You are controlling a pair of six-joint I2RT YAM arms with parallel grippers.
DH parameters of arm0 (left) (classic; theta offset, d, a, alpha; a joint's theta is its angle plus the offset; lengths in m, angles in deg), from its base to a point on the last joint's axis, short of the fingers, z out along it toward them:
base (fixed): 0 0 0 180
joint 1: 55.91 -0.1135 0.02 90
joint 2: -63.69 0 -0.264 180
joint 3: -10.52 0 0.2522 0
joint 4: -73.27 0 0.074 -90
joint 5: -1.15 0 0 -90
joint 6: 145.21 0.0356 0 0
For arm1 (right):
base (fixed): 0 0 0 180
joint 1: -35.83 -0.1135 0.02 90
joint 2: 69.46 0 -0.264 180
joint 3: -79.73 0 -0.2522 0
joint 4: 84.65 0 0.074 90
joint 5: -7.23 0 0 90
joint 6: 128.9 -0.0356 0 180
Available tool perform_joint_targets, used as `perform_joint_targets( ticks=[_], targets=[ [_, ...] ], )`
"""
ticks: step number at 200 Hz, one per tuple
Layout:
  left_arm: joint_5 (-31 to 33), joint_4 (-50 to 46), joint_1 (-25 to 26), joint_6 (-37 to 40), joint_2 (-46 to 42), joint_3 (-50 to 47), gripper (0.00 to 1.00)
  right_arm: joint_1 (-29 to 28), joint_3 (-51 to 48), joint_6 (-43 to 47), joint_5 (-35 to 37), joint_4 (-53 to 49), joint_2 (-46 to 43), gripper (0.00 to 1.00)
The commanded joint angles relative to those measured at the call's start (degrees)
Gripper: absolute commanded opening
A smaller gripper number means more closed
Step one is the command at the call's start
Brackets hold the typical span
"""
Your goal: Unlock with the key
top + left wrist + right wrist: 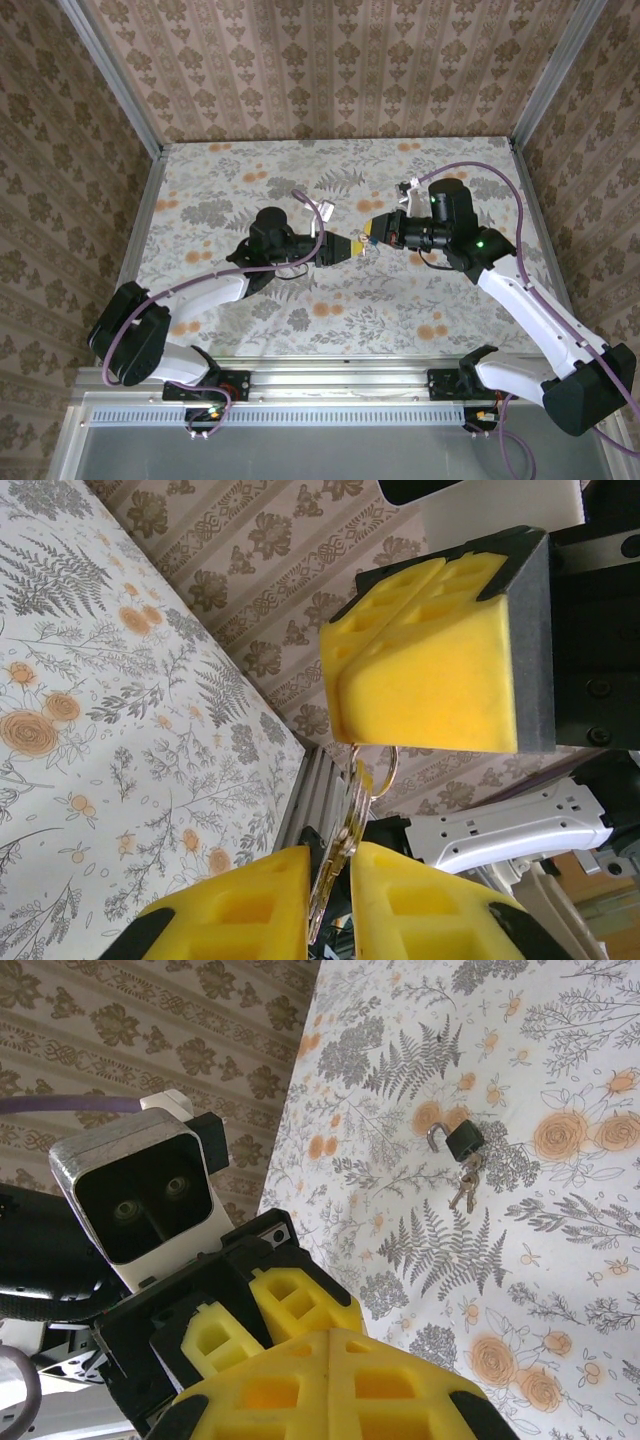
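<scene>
The key (345, 830) is a small metal one, held upright in the air between my two grippers over the middle of the table. My left gripper (330, 852) is slightly open around its blade. Its thin wire ring (388, 770) runs up under my right gripper (335, 645), whose yellow fingers are pressed together on it. From above, the left gripper (350, 248) and the right gripper (372, 235) meet tip to tip. In the right wrist view my right gripper (328, 1332) is shut, with the left fingers (300, 1305) just behind it. The key's head is hidden.
A small dark padlock (463, 1142) with a silver shackle lies on the flowered table (560, 1290), with a bunch of small keys (465, 1185) at its lower end. Patterned walls (330, 70) and metal posts close in the table. The left arm's purple cable (300, 200) loops above it.
</scene>
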Motion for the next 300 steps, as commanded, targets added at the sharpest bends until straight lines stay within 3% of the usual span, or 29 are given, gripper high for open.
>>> perform_joint_targets(
  ticks=[1,95,129,156,168,196,209,259,300],
  targets=[
    [0.4,-0.8,-0.6,1.3,-1.5,-0.7,0.18,0.2,-0.8,-0.9,-2.0,2.2,-1.8,0.00],
    [0.8,-3.3,-1.0,1.9,-2.5,-1.3,0.18,0.6,-0.7,-1.0,-2.3,2.5,-1.9,0.00],
    [0.7,-3.3,-1.0,2.0,-2.6,-1.3,0.10,0.8,-0.6,-1.0,-2.3,2.5,-1.9,0.00],
    [1.0,-3.2,-1.0,2.0,-2.6,-0.8,0.08,0.8,-0.7,-1.0,-2.4,2.5,-1.8,0.00],
    [1.5,-3.6,-1.0,2.0,-2.6,-0.6,0.14,0.8,-0.8,-1.1,-2.4,2.6,-1.8,0.00],
    [2.7,-3.6,-1.0,2.3,-2.8,0.0,0.53,0.8,-1.0,-1.6,-3.4,3.3,-1.5,0.00],
    [2.6,-2.6,-0.7,2.3,-2.6,0.3,0.62,0.8,-1.2,-1.9,-4.1,3.6,-1.2,0.00],
    [1.9,-0.7,0.7,2.8,-1.6,3.2,0.75,0.9,-2.1,-3.2,-6.6,5.3,-0.9,0.00],
    [-0.1,1.3,2.1,2.5,0.1,5.5,0.75,0.8,-2.9,-3.9,-7.0,6.2,-1.0,0.00]
  ],
)
